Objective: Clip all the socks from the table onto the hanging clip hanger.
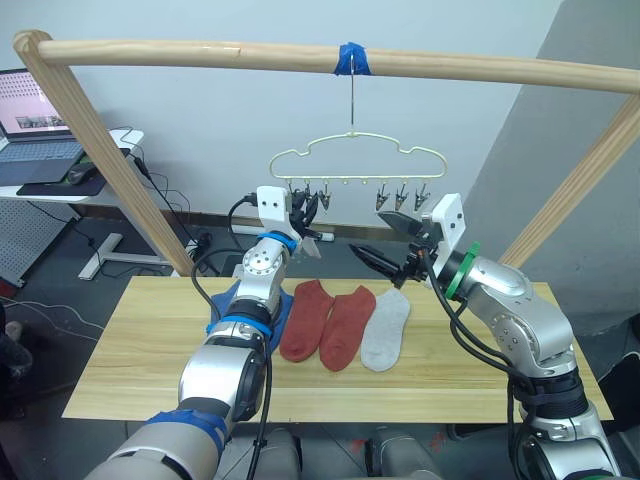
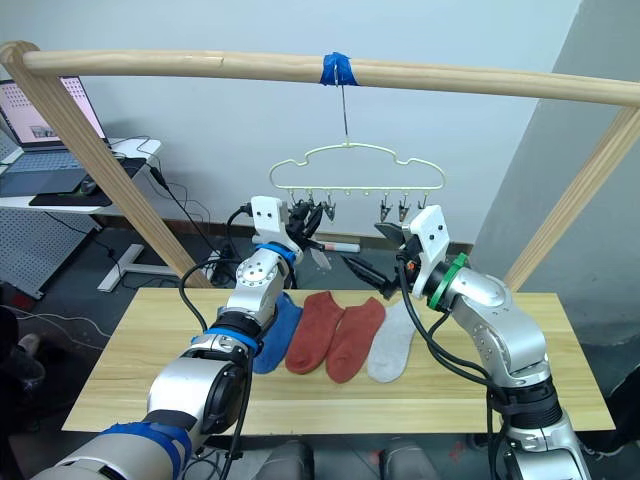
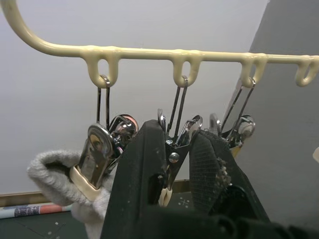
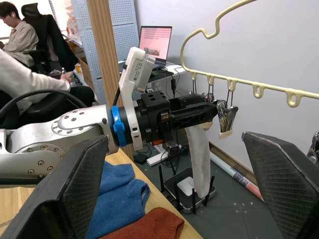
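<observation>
The pale-yellow clip hanger (image 1: 355, 152) hangs by its hook from the wooden rail. My left gripper (image 1: 308, 212) is raised to its left clips, and its fingers (image 3: 144, 169) are shut around one metal clip (image 3: 170, 164). Beside them a light grey sock (image 4: 199, 154) dangles at the neighbouring clip (image 3: 97, 154); I cannot tell what holds it. My right gripper (image 1: 368, 232) hovers open just right of that, below the hanger, holding nothing. On the table (image 1: 140, 350) lie blue socks (image 2: 280, 330), two rust-red socks (image 1: 308, 318) (image 1: 348, 325) and a grey sock (image 1: 386, 330).
The round wooden rail frame (image 1: 200, 55) spans above, its slanted legs at both table ends. A desk with a laptop (image 1: 30, 110) stands at the far left. Cables and a power strip lie on the floor behind the table. A seated person (image 4: 20, 30) shows in the right wrist view.
</observation>
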